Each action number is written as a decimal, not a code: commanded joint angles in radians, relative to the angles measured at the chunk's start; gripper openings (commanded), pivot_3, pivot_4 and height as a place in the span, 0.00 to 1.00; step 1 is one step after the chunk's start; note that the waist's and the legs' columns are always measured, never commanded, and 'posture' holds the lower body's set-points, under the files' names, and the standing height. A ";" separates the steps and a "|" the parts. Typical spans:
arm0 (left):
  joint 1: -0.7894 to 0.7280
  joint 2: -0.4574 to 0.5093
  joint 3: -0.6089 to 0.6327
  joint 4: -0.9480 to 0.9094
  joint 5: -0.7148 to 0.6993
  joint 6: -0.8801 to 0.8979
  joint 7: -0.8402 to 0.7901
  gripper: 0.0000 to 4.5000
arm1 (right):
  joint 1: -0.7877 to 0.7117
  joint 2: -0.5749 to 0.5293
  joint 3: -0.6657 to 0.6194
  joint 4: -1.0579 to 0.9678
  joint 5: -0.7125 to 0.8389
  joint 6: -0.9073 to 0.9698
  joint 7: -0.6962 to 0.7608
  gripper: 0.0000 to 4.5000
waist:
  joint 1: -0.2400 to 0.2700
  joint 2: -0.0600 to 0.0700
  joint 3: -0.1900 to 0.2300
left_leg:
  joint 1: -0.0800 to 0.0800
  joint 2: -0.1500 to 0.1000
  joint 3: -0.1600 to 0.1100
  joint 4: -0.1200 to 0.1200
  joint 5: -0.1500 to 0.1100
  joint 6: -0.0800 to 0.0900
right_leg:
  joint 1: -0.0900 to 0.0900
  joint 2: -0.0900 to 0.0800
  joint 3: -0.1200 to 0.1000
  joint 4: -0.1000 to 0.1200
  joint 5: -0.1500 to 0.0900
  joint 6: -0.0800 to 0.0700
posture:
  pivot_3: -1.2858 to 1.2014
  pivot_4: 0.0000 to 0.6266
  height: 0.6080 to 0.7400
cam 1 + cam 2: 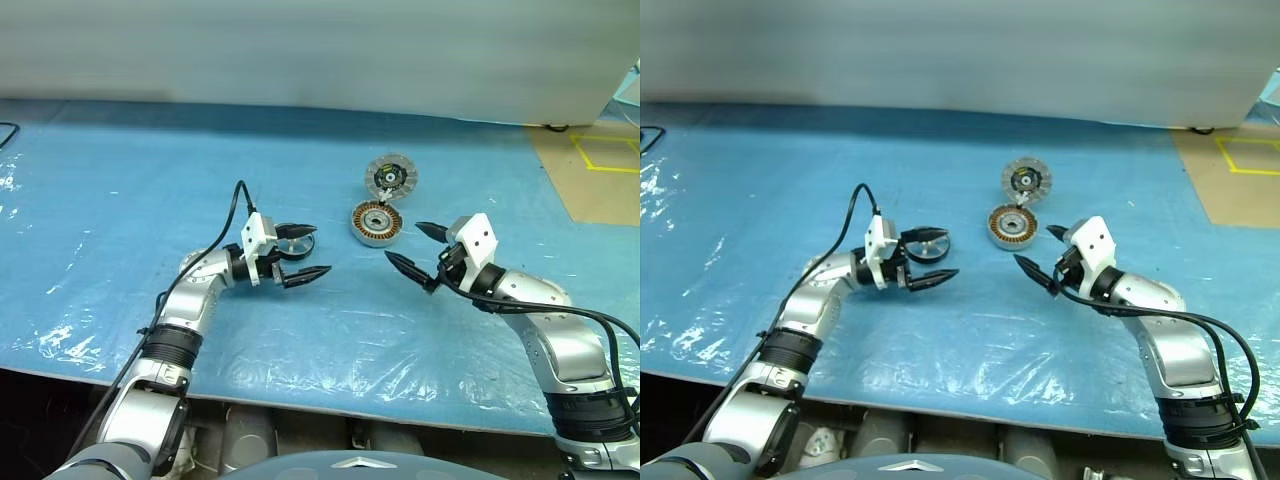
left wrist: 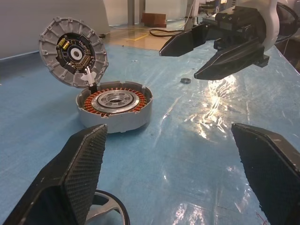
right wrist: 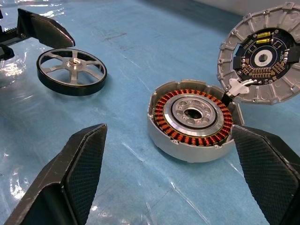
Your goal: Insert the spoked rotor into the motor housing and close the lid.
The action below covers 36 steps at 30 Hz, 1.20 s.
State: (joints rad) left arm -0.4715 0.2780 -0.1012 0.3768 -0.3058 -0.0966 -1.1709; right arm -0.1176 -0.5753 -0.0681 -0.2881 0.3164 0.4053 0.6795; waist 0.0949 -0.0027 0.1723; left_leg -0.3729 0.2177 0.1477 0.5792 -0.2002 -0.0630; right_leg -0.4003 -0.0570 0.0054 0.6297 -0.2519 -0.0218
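Right wrist view: spoked rotor [image 3: 71,71] lies beside spread left gripper [image 1: 299,254].

A flat work surface covered by a crinkled, glossy blue plastic sheet [image 1: 130,190] is seen, with a strip of bare brown board marked by yellow tape lines [image 1: 600,165] at its far right. The squat round metal motor housing with copper-coloured windings around a silvery centre [image 3: 191,118] is rested on the sheet. The flat grey ribbed lid with a black circuit-bearing hub [image 3: 262,61] is stood tilted open at the housing's rim, apparently hinged there. The dark spoked rotor ring [image 3: 71,71] is laid flat, well apart from the housing. A tiny dark ring-shaped part [image 2: 185,80], possibly a nut, is laid on the sheet.
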 commanded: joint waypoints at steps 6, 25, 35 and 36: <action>-0.019 -0.010 -0.006 -0.014 -0.002 -0.012 -0.002 1.00 | -0.018 -0.025 -0.040 -0.015 0.012 -0.006 0.000 0.99 | 0.000 0.000 0.000 | 0.000 0.000 0.000 0.000 0.000 0.000 | 0.000 0.000 0.000 0.000 0.000 0.000 | 0.52 0.24 1.00; -0.038 -0.015 -0.018 -0.012 -0.004 -0.005 -0.008 1.00 | -0.009 -0.027 -0.042 -0.031 0.007 -0.001 -0.007 0.99 | 0.000 0.000 0.000 | 0.000 0.000 0.000 0.000 0.000 0.000 | 0.000 0.000 0.000 0.000 0.000 0.000 | 0.52 0.24 1.00; -0.040 -0.013 -0.021 -0.007 0.000 -0.008 -0.014 1.00 | -0.079 -0.026 0.045 -0.026 -0.025 0.019 0.003 0.99 | -0.001 0.000 0.000 | 0.000 0.000 0.000 0.000 0.000 0.000 | 0.000 0.000 0.000 0.000 0.000 0.000 | 0.52 0.24 1.00; -0.040 -0.012 -0.022 -0.005 0.001 -0.008 -0.015 1.00 | -0.093 -0.032 0.064 -0.019 -0.040 0.021 0.007 0.99 | -0.001 0.000 0.000 | 0.000 0.000 0.000 0.000 0.000 0.000 | 0.000 0.000 0.000 0.000 0.000 0.000 | 0.52 0.24 1.00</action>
State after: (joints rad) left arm -0.4989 0.2646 -0.1207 0.3827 -0.3055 -0.0975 -1.1782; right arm -0.1876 -0.5977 -0.0219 -0.2881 0.2909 0.4265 0.6782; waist 0.0940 -0.0026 0.1722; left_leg -0.3728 0.2177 0.1477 0.5792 -0.2001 -0.0630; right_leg -0.4003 -0.0570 0.0055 0.6300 -0.2519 -0.0218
